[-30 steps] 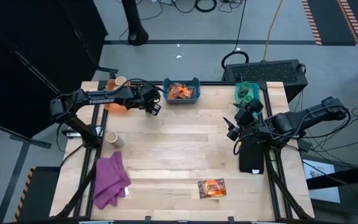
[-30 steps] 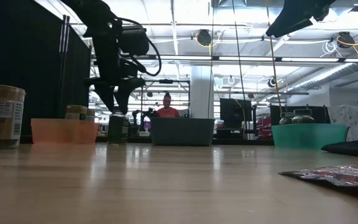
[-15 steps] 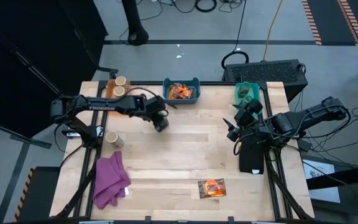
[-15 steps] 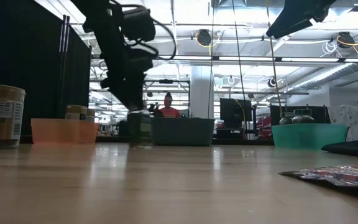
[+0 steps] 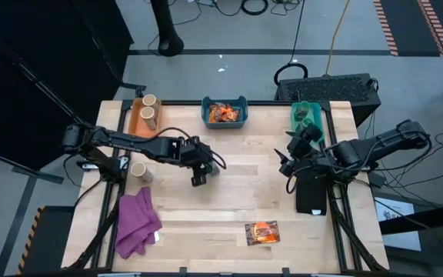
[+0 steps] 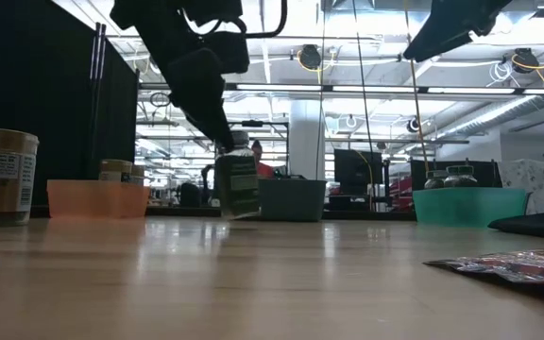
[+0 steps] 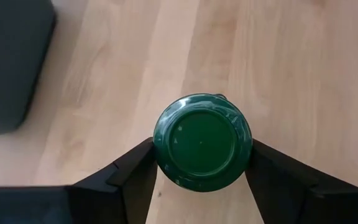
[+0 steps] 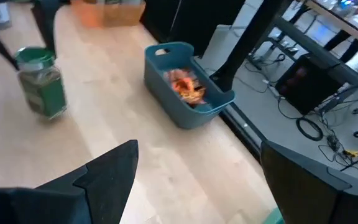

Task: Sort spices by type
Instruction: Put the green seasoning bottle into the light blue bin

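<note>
My left gripper is over the middle of the table, shut on a dark-green jar, which also shows in the low view and the right wrist view. My right gripper hangs open and empty above the table's right side. One tan jar stands on its base near the left edge. An orange-and-dark packet lies flat near the near edge. Two tan jars stand in the orange bin, packets lie in the blue bin, and dark jars sit in the teal bin. My left gripper pinches the green jar by its lid, one finger on each side of the rim. The fingers come from above, pointing down. The jar hangs below them, slightly tilted, its base just clear of the table in the low view.
The orange bin, blue bin and teal bin line the far edge. A purple cloth lies at the near left corner. A black block sits at the right edge under the right arm. Bare wood lies in the middle.
My left gripper has carried the green jar from beside the orange bin toward the table's middle, moving right and toward the near edge. The jar is tilted and slightly higher than half a second ago. The right arm has kept still.
</note>
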`<action>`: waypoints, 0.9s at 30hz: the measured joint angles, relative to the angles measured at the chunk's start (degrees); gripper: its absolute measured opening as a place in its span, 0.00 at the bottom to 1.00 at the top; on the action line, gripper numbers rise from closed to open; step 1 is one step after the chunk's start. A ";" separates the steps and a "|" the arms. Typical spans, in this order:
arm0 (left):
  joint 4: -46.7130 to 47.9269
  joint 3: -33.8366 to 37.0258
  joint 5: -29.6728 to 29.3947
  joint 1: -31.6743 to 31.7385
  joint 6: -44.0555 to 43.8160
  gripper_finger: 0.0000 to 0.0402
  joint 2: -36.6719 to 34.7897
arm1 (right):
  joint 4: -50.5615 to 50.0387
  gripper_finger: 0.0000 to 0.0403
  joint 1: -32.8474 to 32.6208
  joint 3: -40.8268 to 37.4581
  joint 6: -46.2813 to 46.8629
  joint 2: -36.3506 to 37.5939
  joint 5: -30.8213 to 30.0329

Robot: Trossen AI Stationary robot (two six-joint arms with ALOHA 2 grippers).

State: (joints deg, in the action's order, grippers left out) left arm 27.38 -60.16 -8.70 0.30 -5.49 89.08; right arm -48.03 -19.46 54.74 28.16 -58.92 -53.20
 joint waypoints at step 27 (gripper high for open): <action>-20.05 -1.36 -3.37 -7.32 16.58 0.58 -0.11 | 33.69 0.79 9.06 0.00 -21.15 -20.83 40.44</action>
State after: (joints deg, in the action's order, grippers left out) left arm 7.32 -61.52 -12.07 -7.02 11.10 88.97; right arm -14.34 -10.40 54.74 7.01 -79.74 -12.76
